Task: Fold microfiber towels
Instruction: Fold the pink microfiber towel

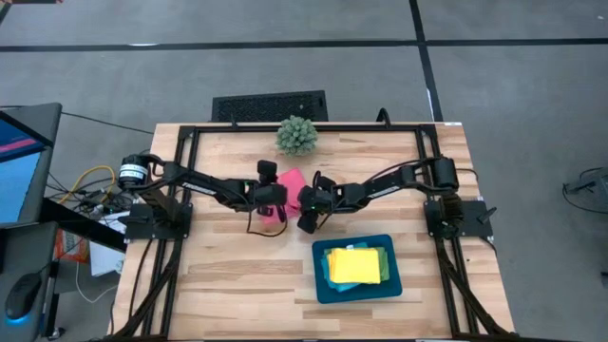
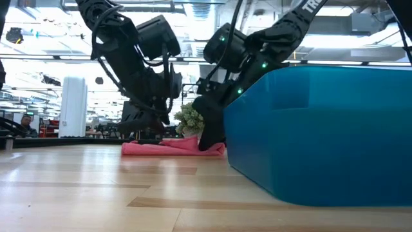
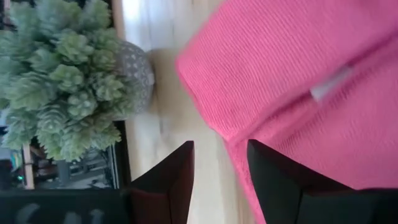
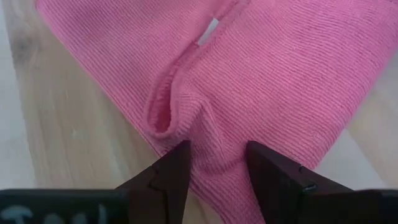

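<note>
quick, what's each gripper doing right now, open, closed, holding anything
Left gripper: open, at the edge of the pink towel, holding nothing.
Right gripper: open, fingers astride a raised fold of the pink towel, not clamped.

We see the pink towel (image 4: 261, 81) as soft cloth with a fine ribbed, matt knit. Beneath it the table (image 1: 237, 275) shows pale, smooth wood planks. Beside the towel, the tray (image 2: 322, 129) looks like smooth teal plastic with slight sheen, and the plant (image 3: 62, 74) shows matt spiky foliage.
</note>
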Tool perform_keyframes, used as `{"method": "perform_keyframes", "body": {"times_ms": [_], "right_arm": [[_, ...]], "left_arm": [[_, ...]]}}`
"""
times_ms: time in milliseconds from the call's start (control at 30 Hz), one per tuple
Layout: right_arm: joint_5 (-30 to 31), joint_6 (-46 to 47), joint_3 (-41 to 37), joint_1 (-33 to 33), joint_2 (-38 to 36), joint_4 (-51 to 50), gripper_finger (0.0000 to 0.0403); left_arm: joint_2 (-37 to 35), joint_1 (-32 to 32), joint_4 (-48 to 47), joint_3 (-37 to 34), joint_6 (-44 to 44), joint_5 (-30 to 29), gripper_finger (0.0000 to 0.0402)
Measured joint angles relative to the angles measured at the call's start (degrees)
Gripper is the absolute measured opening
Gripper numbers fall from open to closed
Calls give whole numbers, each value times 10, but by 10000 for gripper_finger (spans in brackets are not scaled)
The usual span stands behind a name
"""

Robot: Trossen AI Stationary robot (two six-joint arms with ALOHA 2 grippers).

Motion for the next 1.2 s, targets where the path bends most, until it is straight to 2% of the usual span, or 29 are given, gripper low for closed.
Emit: {"method": "perform_keyframes", "body": {"times_ms": [100, 267, 533, 800, 1000, 1200], "right_arm": [[1, 0, 0, 2, 0, -1, 182], [0, 0, 0, 3, -16, 6, 182], [27, 0, 0, 24, -40, 30, 182], [29, 1, 0, 20, 13, 94, 182], [27, 1, 1, 21, 36, 101, 182], [27, -4, 0, 22, 16, 95, 182]], "left_arm": [[0, -4, 14, 6, -40, 10, 142], [0, 2, 71, 7, -104, 91, 142], [-1, 44, 77, 5, -119, 139, 142], [-1, 86, 75, 5, -139, 210, 142], [-1, 94, 73, 5, -144, 206, 142], [-39, 80, 4, 31, -181, 100, 142]]}}
